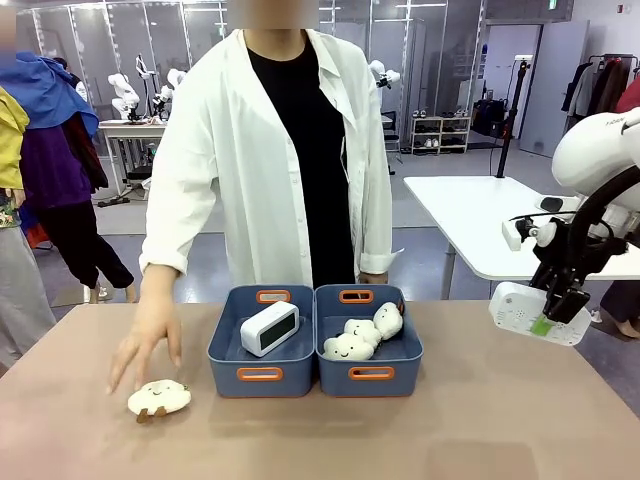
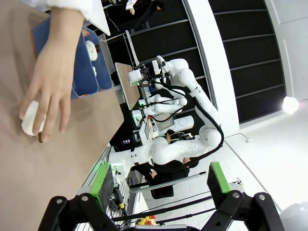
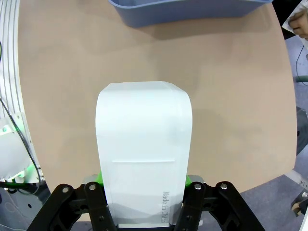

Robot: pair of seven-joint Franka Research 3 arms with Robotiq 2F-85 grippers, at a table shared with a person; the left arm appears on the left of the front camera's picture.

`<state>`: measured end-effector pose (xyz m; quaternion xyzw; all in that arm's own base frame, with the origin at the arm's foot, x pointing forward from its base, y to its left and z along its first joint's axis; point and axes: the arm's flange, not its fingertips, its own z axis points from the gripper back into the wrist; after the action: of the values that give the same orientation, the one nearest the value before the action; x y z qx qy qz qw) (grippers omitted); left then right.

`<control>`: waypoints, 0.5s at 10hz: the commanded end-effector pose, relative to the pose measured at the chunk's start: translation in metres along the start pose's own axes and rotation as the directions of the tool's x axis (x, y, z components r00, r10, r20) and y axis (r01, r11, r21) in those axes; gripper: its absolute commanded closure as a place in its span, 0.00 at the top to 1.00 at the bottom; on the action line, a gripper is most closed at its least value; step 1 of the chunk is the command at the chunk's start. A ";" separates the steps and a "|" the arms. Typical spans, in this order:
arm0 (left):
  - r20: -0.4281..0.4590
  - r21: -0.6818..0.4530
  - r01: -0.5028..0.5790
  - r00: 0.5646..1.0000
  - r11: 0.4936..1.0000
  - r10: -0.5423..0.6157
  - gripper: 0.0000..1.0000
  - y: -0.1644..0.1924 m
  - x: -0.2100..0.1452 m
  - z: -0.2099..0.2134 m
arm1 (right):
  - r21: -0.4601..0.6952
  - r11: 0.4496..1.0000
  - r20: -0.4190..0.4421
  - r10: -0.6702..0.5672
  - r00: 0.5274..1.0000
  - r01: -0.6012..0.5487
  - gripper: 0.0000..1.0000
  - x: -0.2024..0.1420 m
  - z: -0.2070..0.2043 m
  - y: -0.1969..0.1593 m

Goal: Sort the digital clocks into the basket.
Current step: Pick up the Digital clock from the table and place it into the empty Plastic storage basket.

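Observation:
One white digital clock [image 1: 268, 328] with a grey face lies in the left blue basket [image 1: 228, 352]. My right gripper [image 1: 548, 318] is shut on a second white digital clock [image 1: 522, 312], held in the air above the table's right edge. In the right wrist view this clock [image 3: 142, 159] sits between my green pads [image 3: 98, 179] of the right gripper [image 3: 144, 185], and a blue basket [image 3: 192, 12] lies beyond it. My left gripper [image 2: 161, 185] is open and holds nothing, well off from the table.
The right blue basket [image 1: 408, 355] holds cream cloud plush toys [image 1: 362, 335]. A person in a white coat stands at the far side with a hand [image 1: 148, 340] spread on the table's left, beside another plush toy [image 1: 159, 398]. The near table holds the two baskets and the loose plush toy.

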<state>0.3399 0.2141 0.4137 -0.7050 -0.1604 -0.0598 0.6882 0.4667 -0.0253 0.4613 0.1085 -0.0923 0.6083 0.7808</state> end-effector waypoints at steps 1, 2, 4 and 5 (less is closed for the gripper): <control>-0.008 0.009 0.003 1.000 1.000 -0.003 1.00 -0.004 -0.004 0.001 | 0.000 1.000 0.000 0.000 1.000 0.000 0.52 0.000 0.000 0.000; -0.008 0.009 0.003 1.000 1.000 -0.003 1.00 -0.004 -0.004 0.001 | 0.008 0.999 0.004 0.051 0.999 -0.052 0.52 0.032 0.010 0.005; -0.008 0.009 0.003 1.000 1.000 -0.003 1.00 -0.004 -0.004 0.001 | 0.006 0.996 0.022 0.086 0.996 -0.087 0.52 0.106 0.017 0.014; -0.008 0.009 0.003 1.000 1.000 -0.003 1.00 -0.004 -0.004 0.001 | 0.013 0.989 0.002 0.144 0.990 -0.144 0.52 0.152 0.009 0.017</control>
<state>0.3400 0.2139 0.4137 -0.7051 -0.1602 -0.0600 0.6882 0.4734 0.0837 0.5054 0.1067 -0.1036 0.6572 0.7389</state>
